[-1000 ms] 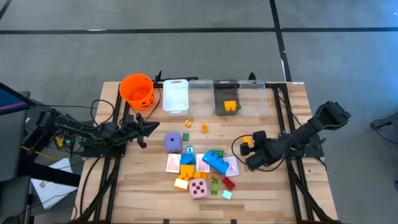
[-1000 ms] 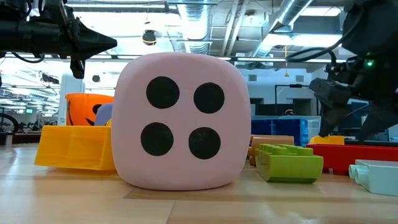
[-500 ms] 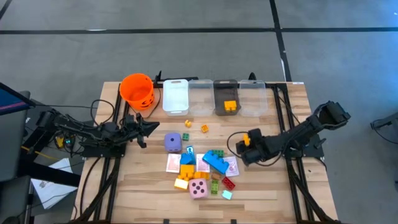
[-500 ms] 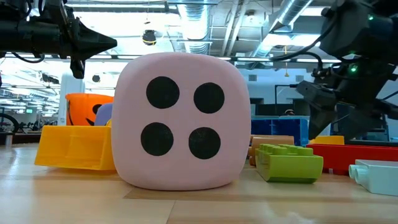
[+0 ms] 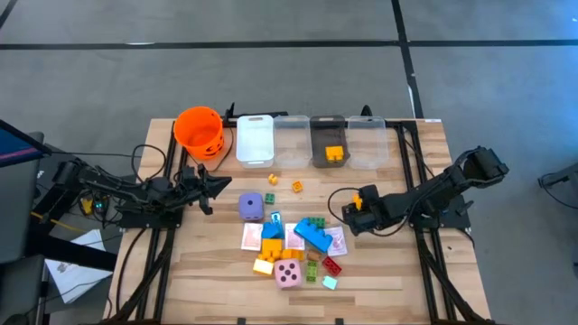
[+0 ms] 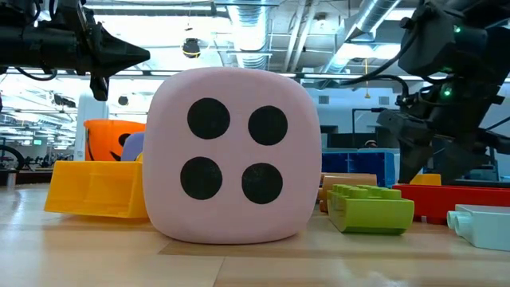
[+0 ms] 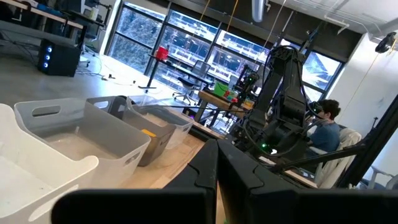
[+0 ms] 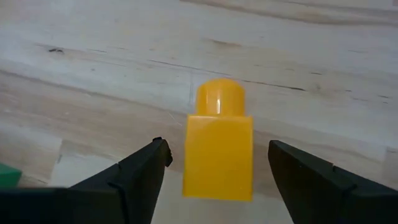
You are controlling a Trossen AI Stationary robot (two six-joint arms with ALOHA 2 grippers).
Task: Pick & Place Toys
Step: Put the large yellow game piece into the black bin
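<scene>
A small yellow brick (image 8: 219, 149) with one stud lies on the bare wood to the right of the toy heap (image 5: 298, 246). My right gripper (image 8: 217, 154) slants down over it, open. One finger (image 8: 146, 168) stands on each side of the brick with a gap to it. In the high view the brick (image 5: 358, 201) shows at that gripper (image 5: 355, 213). The heap holds a purple die (image 5: 251, 207), a pink die (image 5: 288, 274), a blue brick (image 5: 313, 236) and pink-backed cards (image 5: 252, 236). My left gripper (image 5: 219, 185) hangs shut over the table's left part, holding nothing.
An orange bucket (image 5: 199, 131) and a row of bins stand along the far edge: one white bin (image 5: 256, 140) and clear ones, one with an orange piece (image 5: 334, 154) in it. In the low view the pink die (image 6: 231, 155) fills the foreground, beside yellow (image 6: 96, 190) and green (image 6: 370, 209) bricks.
My right gripper has gone a short way toward the table's far-left, up to the yellow brick, which has stayed in place.
</scene>
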